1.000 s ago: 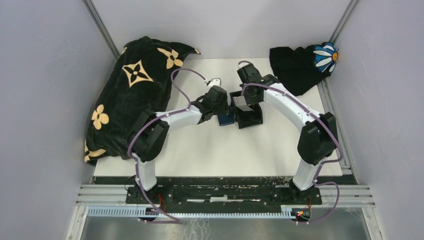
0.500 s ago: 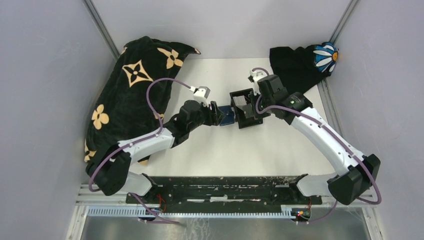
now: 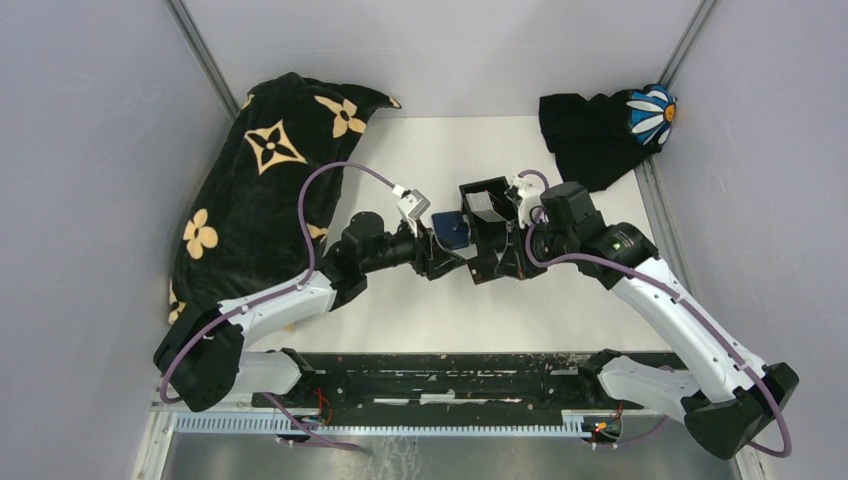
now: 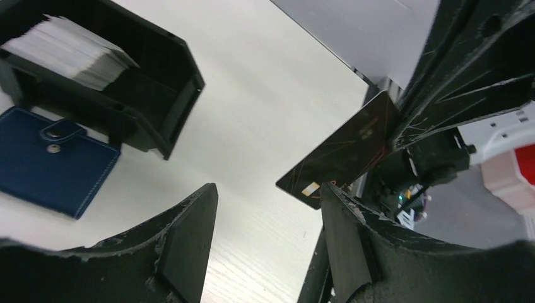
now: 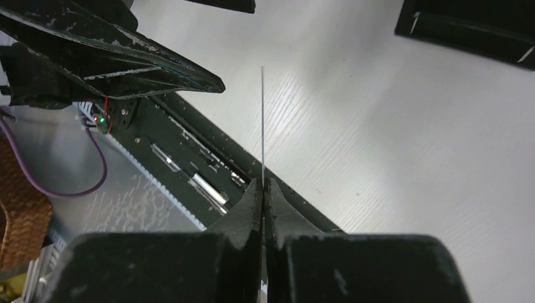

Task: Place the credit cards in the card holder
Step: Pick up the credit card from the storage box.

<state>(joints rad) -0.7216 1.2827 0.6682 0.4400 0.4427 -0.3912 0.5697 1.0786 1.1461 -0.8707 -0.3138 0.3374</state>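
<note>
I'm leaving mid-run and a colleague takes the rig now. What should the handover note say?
Right gripper: shut on one dark card, held up in the air.
Left gripper: open, empty, next to that card.
Wallet: closed, flat beside the tray, which holds a stack of cards.
Done: one card in hand; the wallet's contents can't be seen.
Left: open the wallet, slide the cards in.

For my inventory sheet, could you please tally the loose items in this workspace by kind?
cloths: 2, the tan-flowered cloth and the daisy cloth
black tray: 1
card holder: 1
stack of cards in the tray: 1
dark card pinched in the right claw: 1
Total: 6
</note>
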